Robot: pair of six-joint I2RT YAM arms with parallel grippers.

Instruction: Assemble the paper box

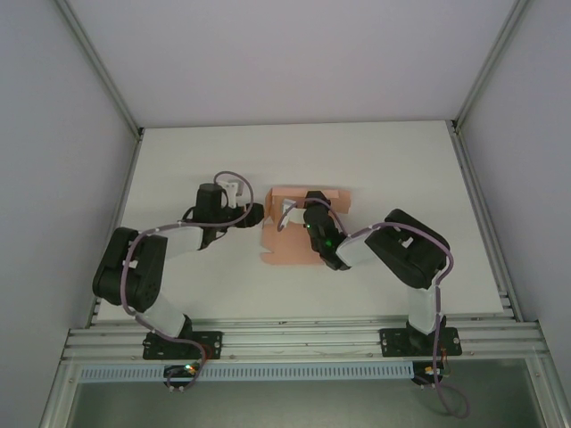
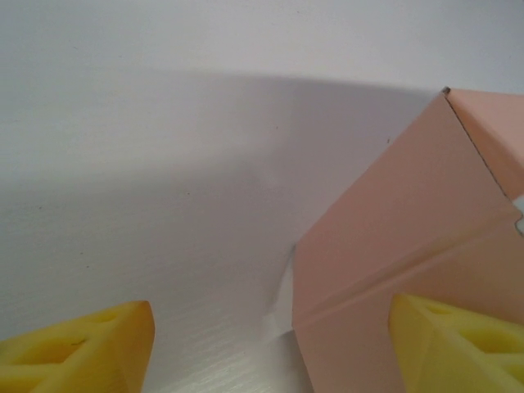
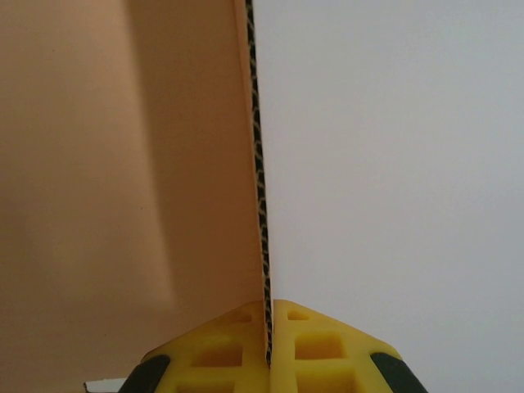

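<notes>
At the far side, the right gripper [image 3: 268, 348] is clenched on the thin edge of the salmon-pink card paper box [image 1: 290, 250], its 2 yellow pads meeting either side of the corrugated rim; we judge it pinches there so that the far wall [image 3: 123, 164] stands upright along its crease rather than springing flat. The left gripper [image 2: 270, 356] is spread and grasps nothing; 1 finger hangs over the bare white table [image 1: 375, 169] and the other over the sheet's near corner, and we read this as straddling the card's left edge, ready either to pin the base or to lift the next panel. From the top camera, the box lies partly folded near the table's middle, between the 2 wrists, with the right one over it and the left just beside its left edge. We judge assembly only partway along, since most of the sheet looks flat. Beyond it the far tabletop runs to the enclosure walls.
</notes>
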